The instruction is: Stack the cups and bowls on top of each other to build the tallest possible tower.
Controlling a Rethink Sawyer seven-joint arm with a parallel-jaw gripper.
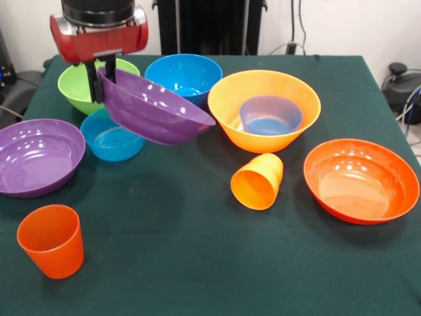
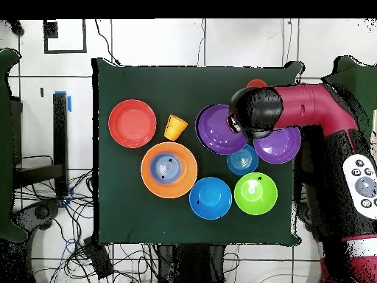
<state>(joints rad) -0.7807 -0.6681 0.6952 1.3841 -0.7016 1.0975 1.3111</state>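
Note:
My gripper (image 1: 104, 78) is shut on the rim of a purple bowl (image 1: 154, 108), which hangs tilted above the table; from above this bowl (image 2: 215, 131) shows beside the wrist. Below it sits a small translucent blue bowl (image 1: 112, 138). The large yellow-orange bowl (image 1: 227, 122) holds another small translucent blue bowl (image 1: 270, 115). A yellow-orange cup (image 1: 258, 181) lies on its side in front of it. A red-orange cup (image 1: 51, 240) stands upright at the near left. A second purple bowl (image 1: 36, 155) rests at the left edge.
A lime green bowl (image 1: 79, 89) and a medium blue bowl (image 1: 184, 74) sit at the far side behind the held bowl. A wide red-orange bowl (image 1: 360, 179) lies at the right. The green cloth (image 1: 184, 263) covers the table to its edges.

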